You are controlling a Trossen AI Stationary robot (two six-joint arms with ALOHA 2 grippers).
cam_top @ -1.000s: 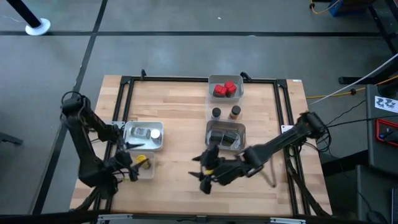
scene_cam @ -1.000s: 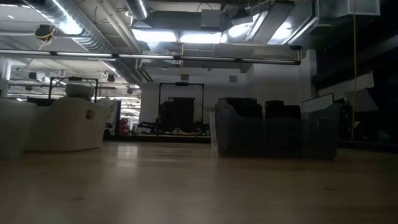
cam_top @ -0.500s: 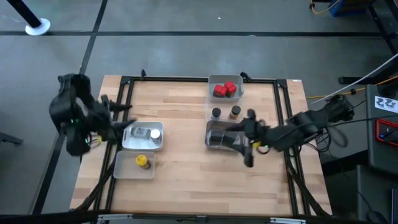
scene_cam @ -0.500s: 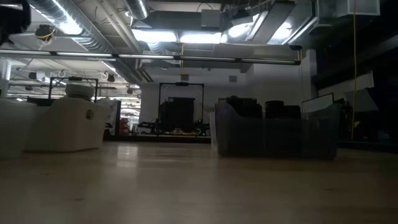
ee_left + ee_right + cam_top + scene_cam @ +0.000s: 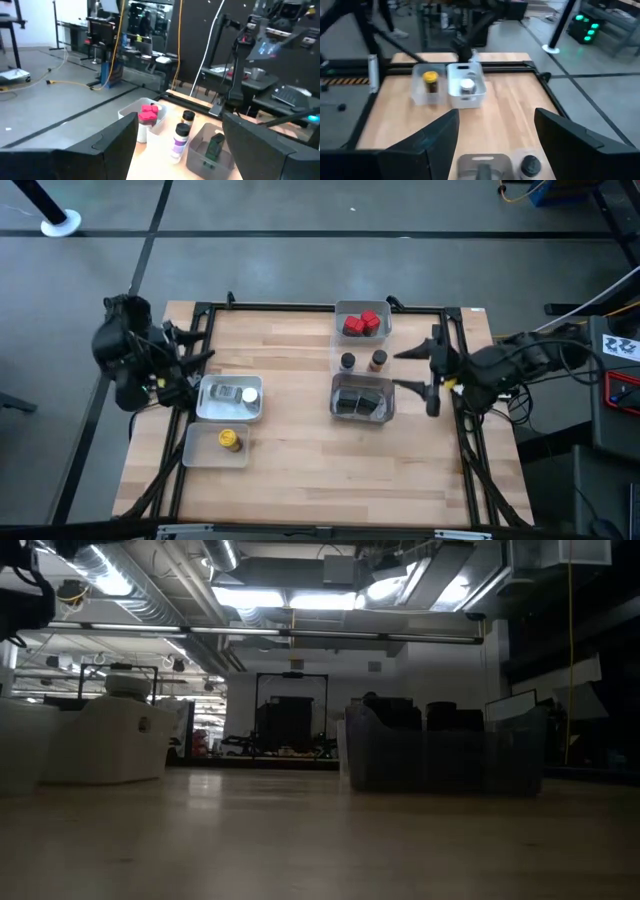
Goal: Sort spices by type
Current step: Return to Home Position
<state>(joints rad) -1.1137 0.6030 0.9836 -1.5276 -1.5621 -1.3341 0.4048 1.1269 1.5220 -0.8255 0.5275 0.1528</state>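
1. The near part of the table (image 5: 310,480) is bare wood, so I see lots of open room there.
2. The yellow jar (image 5: 229,439) stands in a clear tray (image 5: 205,451) near the left edge.
3. Next come the silver jars (image 5: 240,393) in a white bin (image 5: 231,418), and the green tins (image 5: 362,402) in a grey bin (image 5: 362,380).
4. My left gripper (image 5: 196,345) hangs over the left edge, spread wide and empty.
5. My right gripper (image 5: 412,370) hangs between the grey bin and the right edge, also wide and empty.
6. Two small round jars (image 5: 348,361) stand in a clear tray.
7. The red boxes (image 5: 362,323) sit in a tray (image 5: 345,308) at the far edge.
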